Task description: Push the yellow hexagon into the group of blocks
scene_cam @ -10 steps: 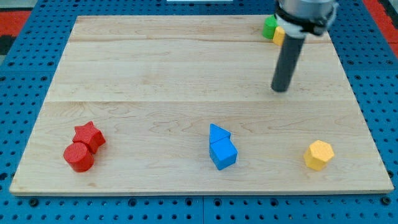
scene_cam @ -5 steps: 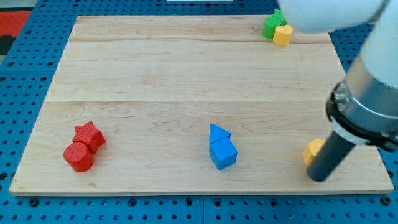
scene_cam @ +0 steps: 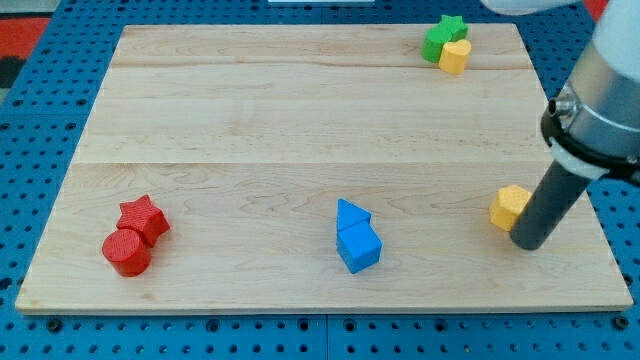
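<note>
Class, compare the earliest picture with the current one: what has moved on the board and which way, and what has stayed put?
My tip swept from the board's upper right down to the lower right and now sits against the right side of the yellow hexagon, partly hiding it. The hexagon has shifted up the view. Nothing was gripped; the rod only pushes. The two blue blocks, the red pair, the green star and the small yellow block stayed put.

Over the last second we swung our rod from the upper right of the frame down to the lower right; my tip [scene_cam: 529,243] now sits against the yellow hexagon [scene_cam: 510,207], which has shifted upward from its earlier spot, partly hidden behind the rod.
</note>
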Robot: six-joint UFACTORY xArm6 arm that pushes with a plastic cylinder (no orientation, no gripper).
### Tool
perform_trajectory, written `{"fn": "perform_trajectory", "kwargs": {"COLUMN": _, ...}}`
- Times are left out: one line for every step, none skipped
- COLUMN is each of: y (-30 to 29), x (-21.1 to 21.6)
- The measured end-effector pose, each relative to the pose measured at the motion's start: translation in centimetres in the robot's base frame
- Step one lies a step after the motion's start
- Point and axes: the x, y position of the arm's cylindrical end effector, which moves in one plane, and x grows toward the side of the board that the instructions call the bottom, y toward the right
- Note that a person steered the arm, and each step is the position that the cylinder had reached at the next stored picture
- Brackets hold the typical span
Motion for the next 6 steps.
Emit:
{"fn": "perform_trajectory", "kwargs": {"y": -0.1, "x": -3.2}}
{"fn": "perform_trajectory", "kwargs": {"y": -1.4, "x": -5.4}}
{"fn": "perform_trajectory", "kwargs": {"y": -3.7, "x": -7.5}}
{"fn": "perform_trajectory", "kwargs": {"y": -4.6, "x": -9.5}}
{"fn": "perform_trajectory", "kwargs": {"y": -4.6, "x": -11.3}}
{"fn": "perform_trajectory", "kwargs": {"y": -4.6, "x": -14.0}}
